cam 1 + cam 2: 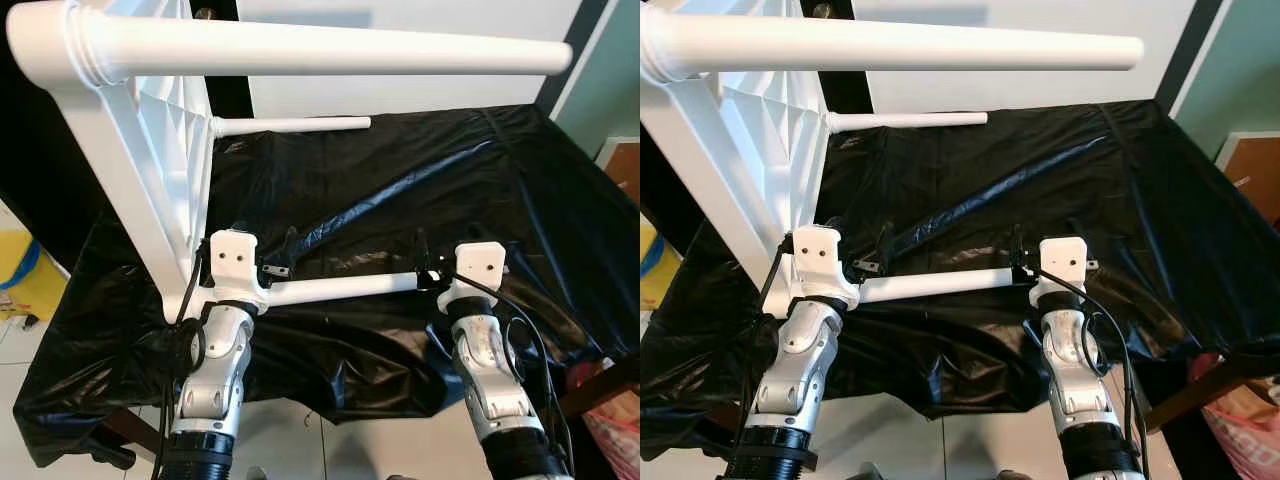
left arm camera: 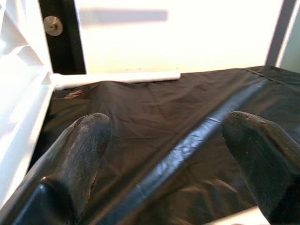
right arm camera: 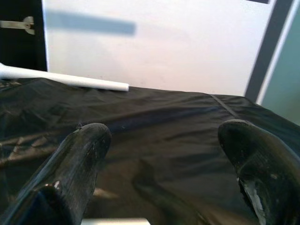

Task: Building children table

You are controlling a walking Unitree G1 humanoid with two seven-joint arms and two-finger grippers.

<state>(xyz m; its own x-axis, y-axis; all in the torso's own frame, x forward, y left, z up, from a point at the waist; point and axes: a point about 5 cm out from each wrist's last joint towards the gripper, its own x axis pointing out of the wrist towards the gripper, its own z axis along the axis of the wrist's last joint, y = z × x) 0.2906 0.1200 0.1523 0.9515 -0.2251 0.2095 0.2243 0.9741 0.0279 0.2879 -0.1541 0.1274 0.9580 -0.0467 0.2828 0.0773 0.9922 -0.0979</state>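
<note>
The white table top [image 1: 165, 150] and its legs [image 1: 330, 50] look like smooth, shiny plastic, and the black sheet [image 1: 420, 180] is glossy and crinkly.

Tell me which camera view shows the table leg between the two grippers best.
The left eye view: the near table leg runs full length from the left gripper to the right gripper. The right eye view shows much the same. Each wrist view catches just a white sliver of it at its frame's edge.
</note>
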